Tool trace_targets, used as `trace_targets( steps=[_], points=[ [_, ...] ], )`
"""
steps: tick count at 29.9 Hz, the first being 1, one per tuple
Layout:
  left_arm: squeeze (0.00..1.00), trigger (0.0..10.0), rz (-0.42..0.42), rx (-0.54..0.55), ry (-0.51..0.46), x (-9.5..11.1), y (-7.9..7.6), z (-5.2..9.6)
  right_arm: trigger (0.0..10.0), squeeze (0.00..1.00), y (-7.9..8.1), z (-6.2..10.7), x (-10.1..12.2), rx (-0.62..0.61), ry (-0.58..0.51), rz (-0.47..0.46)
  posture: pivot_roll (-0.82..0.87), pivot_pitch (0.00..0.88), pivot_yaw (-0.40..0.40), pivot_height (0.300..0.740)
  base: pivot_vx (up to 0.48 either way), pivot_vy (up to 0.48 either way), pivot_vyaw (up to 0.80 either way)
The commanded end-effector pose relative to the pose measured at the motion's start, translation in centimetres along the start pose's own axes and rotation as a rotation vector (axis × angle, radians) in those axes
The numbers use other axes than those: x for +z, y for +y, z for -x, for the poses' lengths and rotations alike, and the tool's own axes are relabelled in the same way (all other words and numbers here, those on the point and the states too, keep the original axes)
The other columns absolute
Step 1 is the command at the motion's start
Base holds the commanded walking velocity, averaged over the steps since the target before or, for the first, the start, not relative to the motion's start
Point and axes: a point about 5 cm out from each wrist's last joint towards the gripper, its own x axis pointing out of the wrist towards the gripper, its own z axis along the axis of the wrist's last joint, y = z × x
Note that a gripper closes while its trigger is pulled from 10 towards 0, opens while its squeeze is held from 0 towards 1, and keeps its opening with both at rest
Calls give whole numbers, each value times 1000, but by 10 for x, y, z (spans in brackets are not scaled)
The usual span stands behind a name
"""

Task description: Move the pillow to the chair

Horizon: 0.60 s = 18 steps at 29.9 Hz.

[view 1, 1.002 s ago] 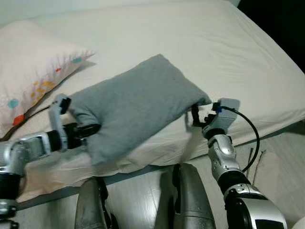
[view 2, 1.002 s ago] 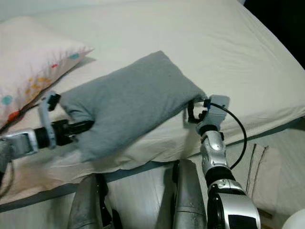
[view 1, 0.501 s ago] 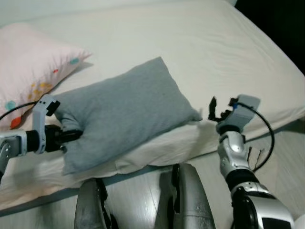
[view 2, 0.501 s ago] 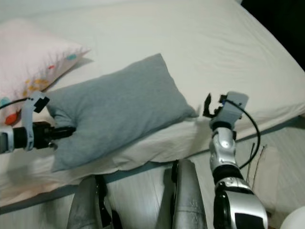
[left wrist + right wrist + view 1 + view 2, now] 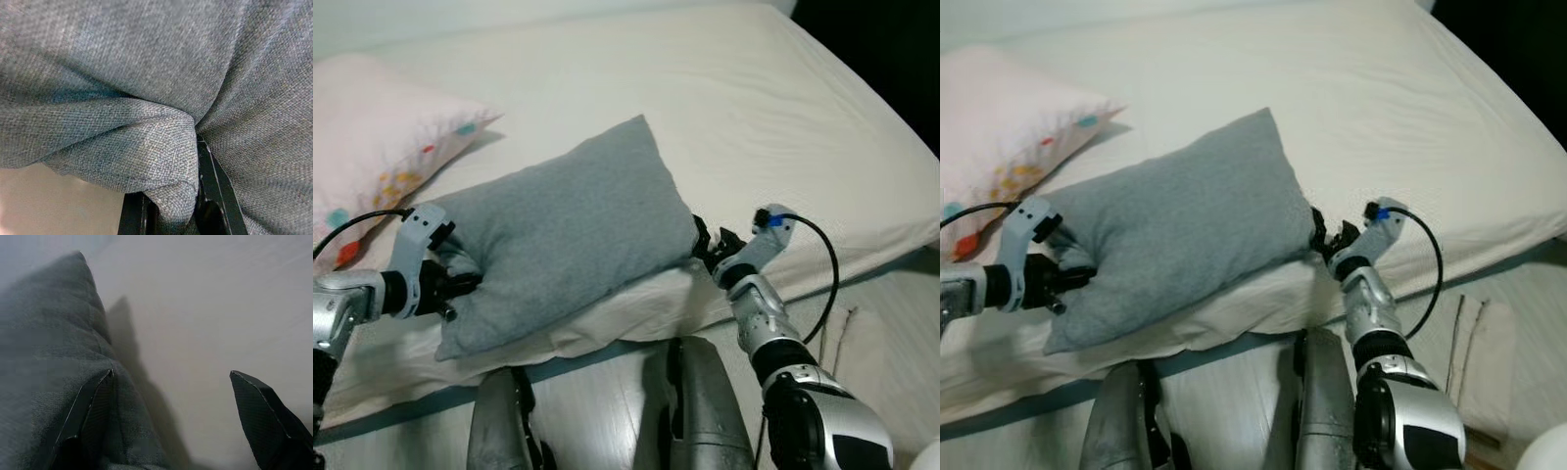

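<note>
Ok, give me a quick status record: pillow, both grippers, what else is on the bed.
pillow: grey pillow lying on the bed near its front edge
left gripper: left gripper shut on a bunched fold at the pillow's left end
right gripper: right gripper open at the pillow's right corner, one finger against the fabric
other: pink dotted pillow at the bed's far left
chair: location unknown

Grey woven pillow (image 5: 161, 73) takes up most of frame, fabric creased. Thick fold of it bunched between two black fingers (image 5: 215, 191) of left gripper (image 5: 171, 208), clamped tight. Pale surface (image 5: 49, 205) beneath one corner, probably bed sheet; too blurred to confirm.
</note>
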Motion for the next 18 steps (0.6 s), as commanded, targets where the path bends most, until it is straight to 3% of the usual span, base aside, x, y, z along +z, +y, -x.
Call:
trace_targets(
  steps=[1, 3, 6, 10, 12, 18],
  points=[
    [0, 0, 14, 8, 101, -26, -5, -9, 10000, 0, 8, 2, -16, 80, 70, -69, 43, 263, -37, 557, 0, 0, 0],
    [0, 0, 2, -19, 75, -25, -10, -15, 10000, 0, 16, 4, -28, 168, 137, -111, 42, 264, -37, 557, 0, 0, 0],
    [0, 0, 2, -19, 75, -25, -10, -15, 10000, 0, 16, 4, -28, 168, 137, -111, 42, 264, -37, 557, 0, 0, 0],
    [0, 0, -15, -50, 46, -23, -15, -19, 10000, 0, 23, 8, -37, 281, 205, -120, 42, 268, -35, 557, 0, 0, 0],
    [0, 0, -22, -74, 32, -22, -22, -24, 10000, 0, 30, 14, -49, 389, 302, -87, 39, 269, -34, 557, 0, 0, 0],
    [0, 0, -30, -85, 13, -20, -27, -29, 10000, 0, 33, 22, -64, 457, 411, -21, 41, 267, -33, 557, 0, 0, 0]
  ],
)
